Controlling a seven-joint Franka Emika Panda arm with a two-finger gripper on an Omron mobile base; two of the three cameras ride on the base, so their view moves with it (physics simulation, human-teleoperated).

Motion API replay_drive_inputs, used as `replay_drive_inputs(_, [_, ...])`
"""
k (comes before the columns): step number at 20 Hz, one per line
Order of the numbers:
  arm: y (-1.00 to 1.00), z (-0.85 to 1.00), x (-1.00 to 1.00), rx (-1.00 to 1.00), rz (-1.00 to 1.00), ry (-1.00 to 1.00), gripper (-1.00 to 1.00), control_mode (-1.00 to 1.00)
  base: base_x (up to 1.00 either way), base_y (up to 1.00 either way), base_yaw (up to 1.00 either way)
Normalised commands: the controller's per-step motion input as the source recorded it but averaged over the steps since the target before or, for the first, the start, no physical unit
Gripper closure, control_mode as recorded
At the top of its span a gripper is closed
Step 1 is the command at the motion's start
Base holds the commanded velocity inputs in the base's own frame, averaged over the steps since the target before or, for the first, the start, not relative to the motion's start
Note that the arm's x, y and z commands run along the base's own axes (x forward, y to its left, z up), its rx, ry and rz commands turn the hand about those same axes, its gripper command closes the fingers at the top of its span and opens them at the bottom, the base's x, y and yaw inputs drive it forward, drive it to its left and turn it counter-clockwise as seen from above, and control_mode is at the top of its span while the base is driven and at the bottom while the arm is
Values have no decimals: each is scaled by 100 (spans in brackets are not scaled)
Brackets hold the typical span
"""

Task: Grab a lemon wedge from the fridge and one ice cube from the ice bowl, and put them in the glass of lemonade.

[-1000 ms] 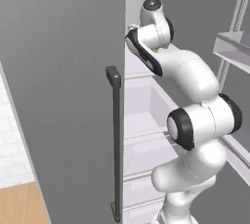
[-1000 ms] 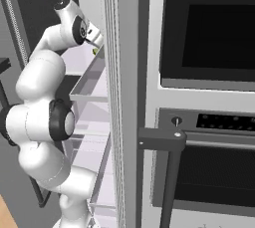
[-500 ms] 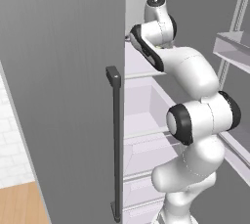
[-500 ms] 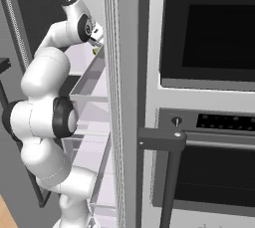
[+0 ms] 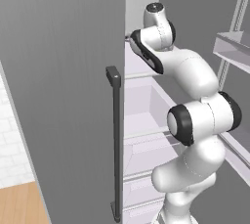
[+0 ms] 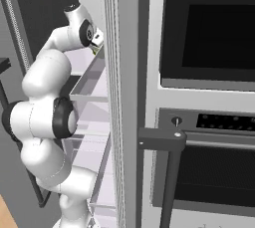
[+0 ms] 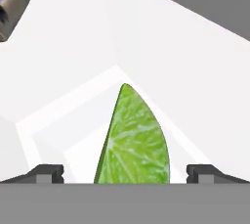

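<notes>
Fridge door: the grey door of the fridge (image 5: 63, 86) stands open at the left of the left base view, its dark vertical bar handle (image 5: 116, 145) running down its near edge.
Fridge inside: white shelves and clear drawers (image 5: 141, 115) show past the door's edge, in the middle of the left base view.
Arm: the white arm (image 5: 195, 120) rises from the lower right of the left base view, bends at its dark joints and reaches up into the upper part of the fridge; the hand goes out of sight behind the door's edge.
Door bin: at the right of the left base view a clear bin (image 5: 234, 49) hangs on the other open door.
Item at top left, hand view: a rounded, pale, partly cut-off thing (image 7: 12, 5) sits at the corner; too little shows to say what it is.
Gripper: in the hand view the gripper (image 7: 125, 173) is spread wide, one dark fingertip (image 7: 46, 173) at the left and one at the right.
Lemon wedge: the bright green lemon wedge (image 7: 134, 142) stands upright on the white shelf floor, point up, between the two tips and apart from both.
Oven column: black-fronted oven (image 6: 209, 28) fills the right of the right base view, beside the fridge.
</notes>
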Motion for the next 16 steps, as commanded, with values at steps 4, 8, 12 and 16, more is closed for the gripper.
replay_drive_inputs(4, [0,-30,0,0,0,0,-100,-100,0,0,0])
replay_drive_inputs(8, [-1,-8,1,0,0,-3,-100,-100,0,0,0])
replay_drive_inputs(12, [-16,0,0,0,0,-6,-100,-100,0,0,0])
replay_drive_inputs(16, [-44,-3,3,0,-1,-7,-100,-100,0,0,0])
